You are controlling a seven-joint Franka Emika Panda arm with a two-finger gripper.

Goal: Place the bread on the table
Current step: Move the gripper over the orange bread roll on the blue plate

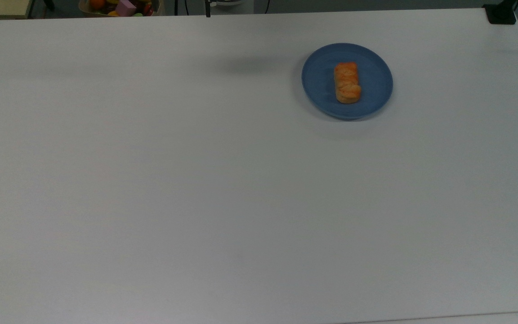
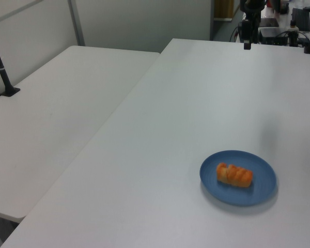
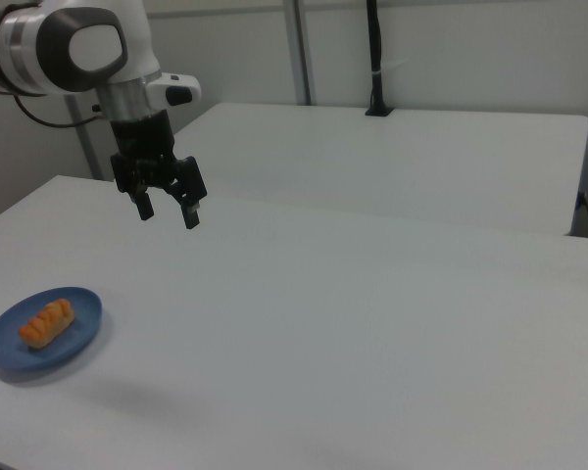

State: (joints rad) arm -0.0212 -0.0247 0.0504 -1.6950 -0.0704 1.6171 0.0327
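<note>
A round blue plate [image 1: 322, 76] sits in the upper right of the top view. A second white tabletop [image 2: 57, 113] fills the left view's left half, with a black pole [image 2: 1, 67] clamped at its far left edge

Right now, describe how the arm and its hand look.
In the right view, the arm is a bulky rounded shell in glossy white with a grey round joint cap and dark bands at its joints. A dark cable trails behind it. The hand is black and boxy, with two short black fingers set apart.
</note>
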